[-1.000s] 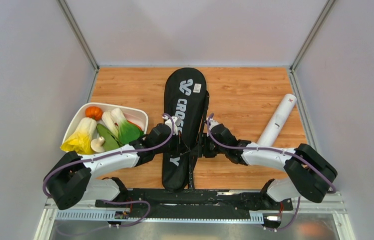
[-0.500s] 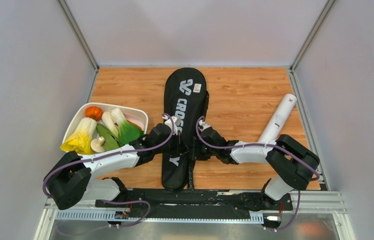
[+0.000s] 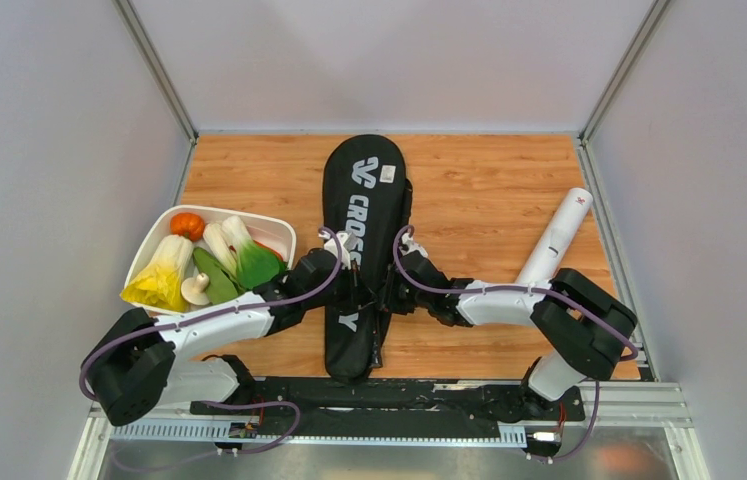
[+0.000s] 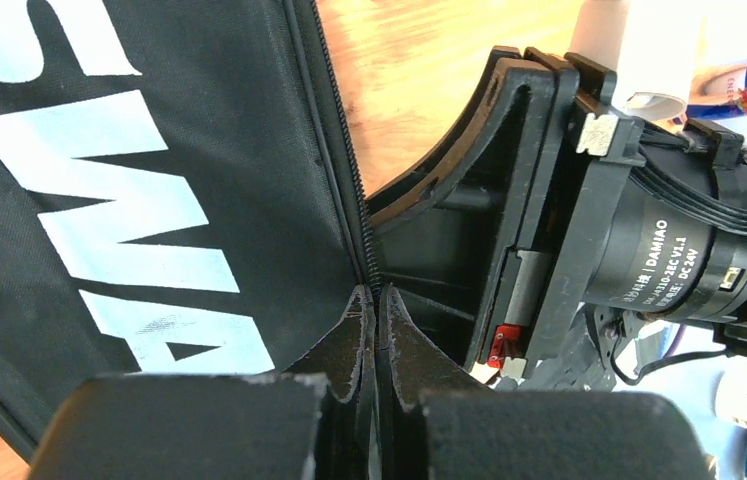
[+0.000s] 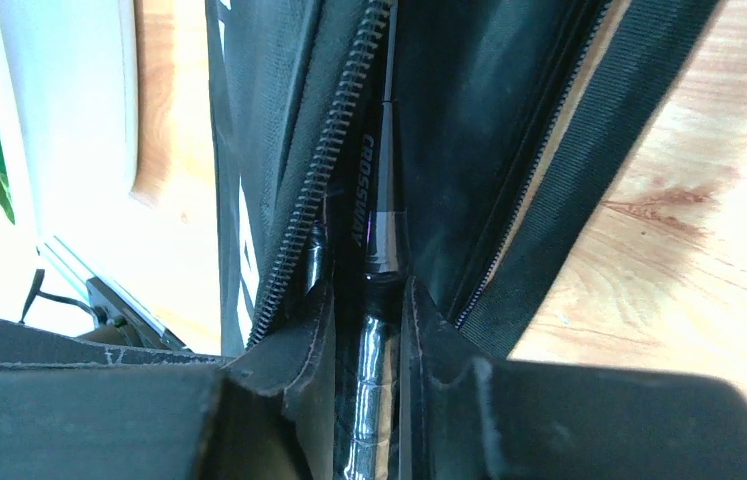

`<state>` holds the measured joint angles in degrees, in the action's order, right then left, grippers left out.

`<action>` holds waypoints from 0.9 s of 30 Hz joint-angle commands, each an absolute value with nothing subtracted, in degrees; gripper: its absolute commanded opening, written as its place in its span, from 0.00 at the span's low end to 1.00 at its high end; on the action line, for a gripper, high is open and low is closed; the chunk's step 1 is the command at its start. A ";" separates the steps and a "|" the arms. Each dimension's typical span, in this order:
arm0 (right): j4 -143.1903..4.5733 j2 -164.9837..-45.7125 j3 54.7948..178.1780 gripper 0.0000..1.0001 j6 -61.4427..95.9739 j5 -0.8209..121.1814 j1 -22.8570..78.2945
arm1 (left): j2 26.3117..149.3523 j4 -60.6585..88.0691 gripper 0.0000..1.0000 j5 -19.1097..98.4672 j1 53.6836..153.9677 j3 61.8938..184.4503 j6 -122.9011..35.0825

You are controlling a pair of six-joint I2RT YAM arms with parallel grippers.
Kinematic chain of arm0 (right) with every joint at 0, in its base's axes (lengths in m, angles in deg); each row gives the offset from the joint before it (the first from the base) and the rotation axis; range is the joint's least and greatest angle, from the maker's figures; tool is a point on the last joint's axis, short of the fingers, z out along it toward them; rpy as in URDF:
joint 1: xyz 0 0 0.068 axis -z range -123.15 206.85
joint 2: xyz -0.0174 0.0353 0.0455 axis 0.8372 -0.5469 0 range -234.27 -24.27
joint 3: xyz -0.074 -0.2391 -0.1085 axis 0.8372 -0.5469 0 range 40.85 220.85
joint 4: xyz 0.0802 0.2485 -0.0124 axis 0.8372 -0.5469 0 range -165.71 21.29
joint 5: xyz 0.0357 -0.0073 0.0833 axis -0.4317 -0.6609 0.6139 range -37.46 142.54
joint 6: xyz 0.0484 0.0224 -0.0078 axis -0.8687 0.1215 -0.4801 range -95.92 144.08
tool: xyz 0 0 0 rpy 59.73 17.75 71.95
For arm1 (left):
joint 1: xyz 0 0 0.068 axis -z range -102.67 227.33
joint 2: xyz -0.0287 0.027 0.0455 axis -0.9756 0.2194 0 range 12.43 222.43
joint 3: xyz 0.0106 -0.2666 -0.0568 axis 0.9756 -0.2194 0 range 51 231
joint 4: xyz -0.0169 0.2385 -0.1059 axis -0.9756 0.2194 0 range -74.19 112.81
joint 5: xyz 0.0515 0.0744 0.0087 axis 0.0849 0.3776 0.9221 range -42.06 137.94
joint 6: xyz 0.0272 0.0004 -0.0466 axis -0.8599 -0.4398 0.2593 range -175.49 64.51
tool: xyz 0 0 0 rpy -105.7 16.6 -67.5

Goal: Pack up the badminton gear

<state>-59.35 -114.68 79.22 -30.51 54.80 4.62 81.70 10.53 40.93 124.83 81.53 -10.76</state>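
desk (image 3: 489,180) centre: bag (image 3: 364,250) lies long axis near edge to far edge, zip seam facing right edge; racket (image 5: 374,215) runs same axis inside seam; left hand (image 4: 377,300) pinched shut on bag's zip edge, right hand (image 5: 367,300) clamped round racket

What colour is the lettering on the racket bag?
White lettering on the black racket bag; clearest in the top external view.
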 commanded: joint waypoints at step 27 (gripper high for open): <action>-49.45 -118.88 84.43 0.00 -39.92 46.90 8.96 | 74.08 12.62 0.13 43.54 124.99 77.39 -6.86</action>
<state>-54.36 -118.85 80.95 -40.65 53.71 6.15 74.86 7.47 47.05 124.07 76.28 -5.45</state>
